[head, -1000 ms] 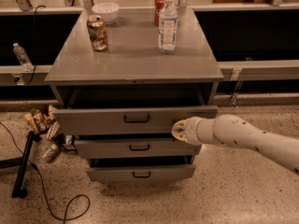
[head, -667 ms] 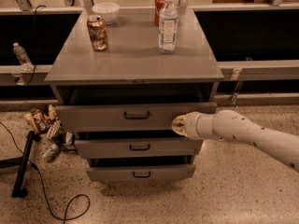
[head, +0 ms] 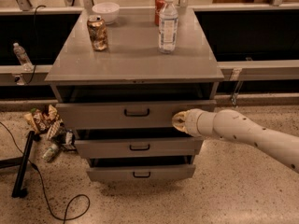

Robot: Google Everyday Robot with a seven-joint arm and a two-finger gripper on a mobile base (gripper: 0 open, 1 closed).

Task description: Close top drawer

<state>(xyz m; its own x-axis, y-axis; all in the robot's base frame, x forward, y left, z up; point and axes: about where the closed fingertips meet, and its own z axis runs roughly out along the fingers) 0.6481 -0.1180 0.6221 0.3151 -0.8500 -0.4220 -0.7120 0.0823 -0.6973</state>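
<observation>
The top drawer (head: 103, 114) is a wide grey panel with a black bar handle (head: 137, 112), still pulled out a little from the grey cabinet (head: 133, 55); a dark gap shows above it. My gripper (head: 179, 121) at the end of the white arm (head: 247, 133) presses against the right part of the drawer front, right of the handle. Two shorter grey drawers (head: 139, 147) sit below, also slightly out.
On the cabinet top stand a water bottle (head: 168, 24), a brown can (head: 97, 32), a red can (head: 159, 8) and a white bowl (head: 105, 10). Crumpled wrappers (head: 46, 125), a black stand leg (head: 22, 164) and a cable (head: 60, 204) lie on the floor at left.
The top drawer has slid inward toward the cabinet, and my gripper has moved with it against its front.
</observation>
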